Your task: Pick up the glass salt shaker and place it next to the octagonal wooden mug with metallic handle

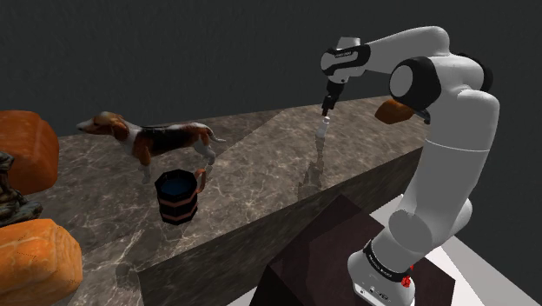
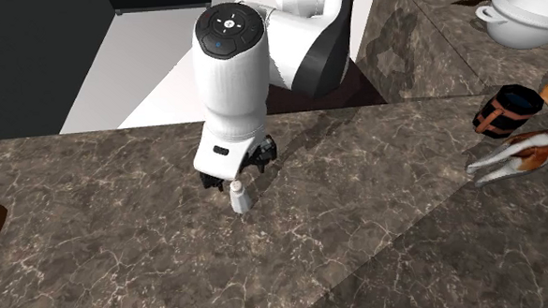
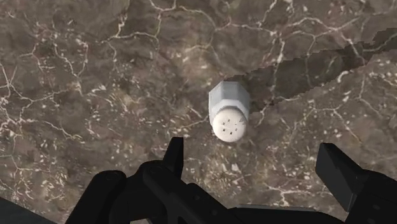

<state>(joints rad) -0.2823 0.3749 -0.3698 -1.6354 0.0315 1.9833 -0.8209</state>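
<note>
So the gripper [image 3: 254, 167] hangs just above the salt shaker [image 3: 229, 112], fingers spread wide with nothing in them, I'd guess so they can drop down on either side of it. The shaker's standing upright on the marble counter [image 1: 261, 165], and neither finger touches it. The mug [image 1: 178, 196] sits well off toward the shoulder view's left, near the dog figurine [image 1: 148, 139], so there's a fair carry to come once it's grabbed

Shaker [image 2: 240, 197] on counter [image 1: 261, 178], well apart from mug [image 1: 177, 196], right of dog [image 1: 156, 137] in shoulder view.
</note>
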